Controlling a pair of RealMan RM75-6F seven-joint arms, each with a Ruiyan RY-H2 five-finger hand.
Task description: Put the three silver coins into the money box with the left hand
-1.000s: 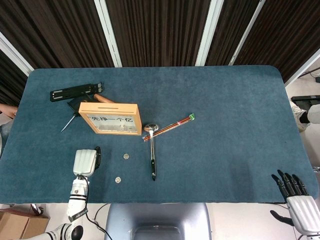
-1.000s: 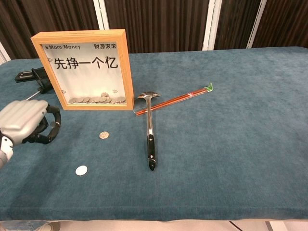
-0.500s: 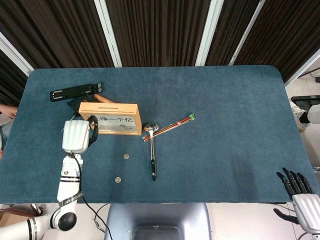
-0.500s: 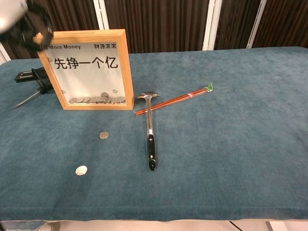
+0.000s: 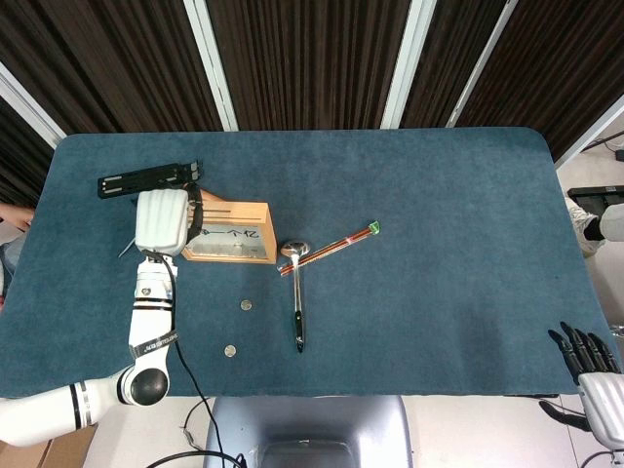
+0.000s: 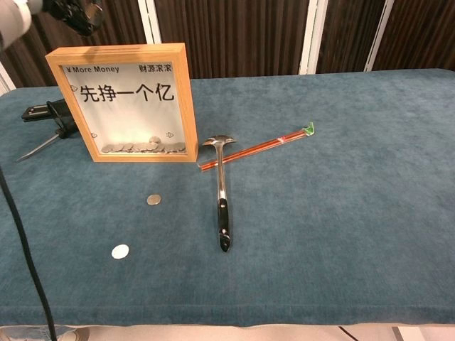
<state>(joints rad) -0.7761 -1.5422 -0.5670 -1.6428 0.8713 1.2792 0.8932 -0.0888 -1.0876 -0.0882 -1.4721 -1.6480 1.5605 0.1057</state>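
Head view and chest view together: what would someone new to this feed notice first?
The wooden money box stands upright at the table's left, with coins piled behind its glass front. The left hand hovers over its top left end; whether it holds a coin cannot be seen. Two silver coins lie on the blue cloth in front of the box, beside a ladle crossing red chopsticks.

ladle (image 6: 222, 190) | red chopsticks (image 6: 257, 150) crossing its handle | black stand (image 5: 148, 179)
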